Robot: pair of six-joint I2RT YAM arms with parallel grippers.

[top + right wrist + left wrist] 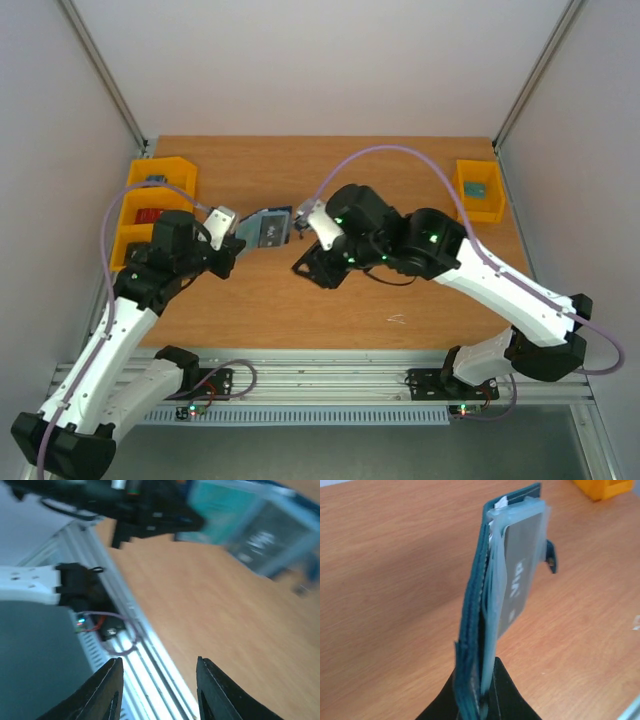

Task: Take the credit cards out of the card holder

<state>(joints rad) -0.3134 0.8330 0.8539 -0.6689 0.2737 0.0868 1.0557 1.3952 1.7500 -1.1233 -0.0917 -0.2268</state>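
My left gripper (236, 246) is shut on the lower edge of the dark teal-blue card holder (268, 226) and holds it above the table. In the left wrist view the card holder (472, 610) stands edge-on between the fingers (507, 690), open, with clear sleeves. A grey credit card (520, 565) with pale lettering sits in a sleeve. The clasp tab (551, 557) sticks out to the right. The pale white-pink card is hidden. My right gripper (303, 267) is open and empty, just right of and higher than the holder. In the right wrist view (157, 680) the holder (225, 510) is blurred at upper right.
Yellow bins (160, 185) stand at the table's left edge, one yellow bin (480, 190) at the far right. A small white scrap (397, 319) lies on the wood near the front. The aluminium rail (330, 375) runs along the near edge.
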